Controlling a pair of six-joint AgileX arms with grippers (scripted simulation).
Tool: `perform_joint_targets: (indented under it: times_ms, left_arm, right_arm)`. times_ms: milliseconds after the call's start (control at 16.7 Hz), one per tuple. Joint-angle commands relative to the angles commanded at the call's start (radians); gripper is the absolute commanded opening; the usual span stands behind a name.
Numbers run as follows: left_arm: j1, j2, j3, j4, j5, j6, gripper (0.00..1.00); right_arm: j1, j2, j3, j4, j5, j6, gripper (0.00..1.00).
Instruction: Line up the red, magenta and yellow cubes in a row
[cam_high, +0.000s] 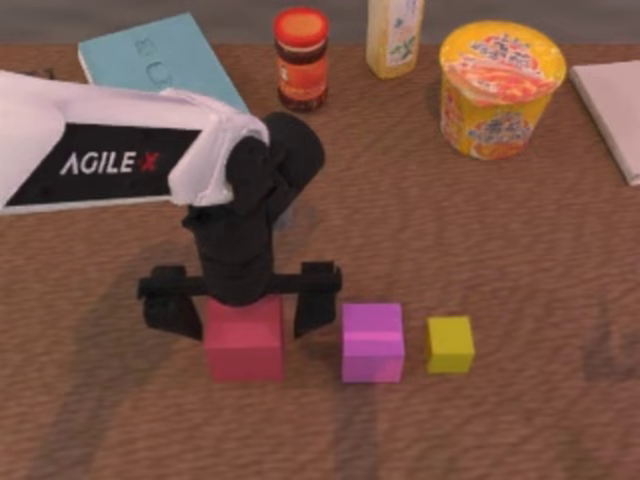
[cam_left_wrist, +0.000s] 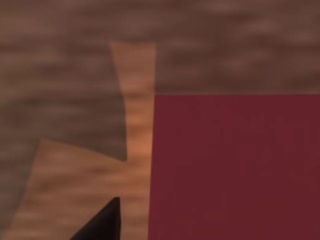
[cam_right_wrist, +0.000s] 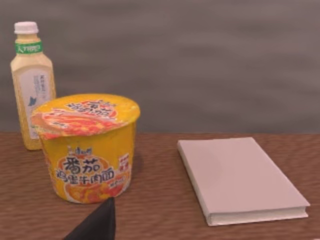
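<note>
The left gripper (cam_high: 243, 308) hangs over the red cube (cam_high: 244, 340), fingers spread apart and seemingly clear of it; the magenta cube (cam_high: 372, 342) and yellow cube (cam_high: 450, 344) extend the row beyond its right finger.

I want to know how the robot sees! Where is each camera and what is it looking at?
Top view: above the table, looking down at the red cube, magenta cube and yellow cube in a row; the left arm and left gripper, fingers open either side of the red cube, show.
Left wrist view: on the left arm, close over the red cube; one dark fingertip shows.
Right wrist view: on the right arm, facing the noodle cup, bottle and a book; a dark fingertip shows.
Shared: the top view also shows the noodle cup.
</note>
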Motion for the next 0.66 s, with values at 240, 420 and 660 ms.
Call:
perform_joint_targets:
  times_ms: [240, 420, 660]
  left_arm:
    - [0.002, -0.013, 0.033, -0.042, 0.0, -0.001, 1.0]
    - [0.01, -0.052, 0.104, -0.168, 0.0, -0.004, 1.0]
    - [0.019, -0.093, 0.164, -0.256, -0.001, -0.004, 1.0]
  right_arm:
    - [0.0, 0.0, 0.0, 0.0, 0.0, 0.0, 1.0]
    - [0.0, 0.0, 0.0, 0.0, 0.0, 0.0, 1.0]
    - [0.0, 0.0, 0.0, 0.0, 0.0, 0.0, 1.0]
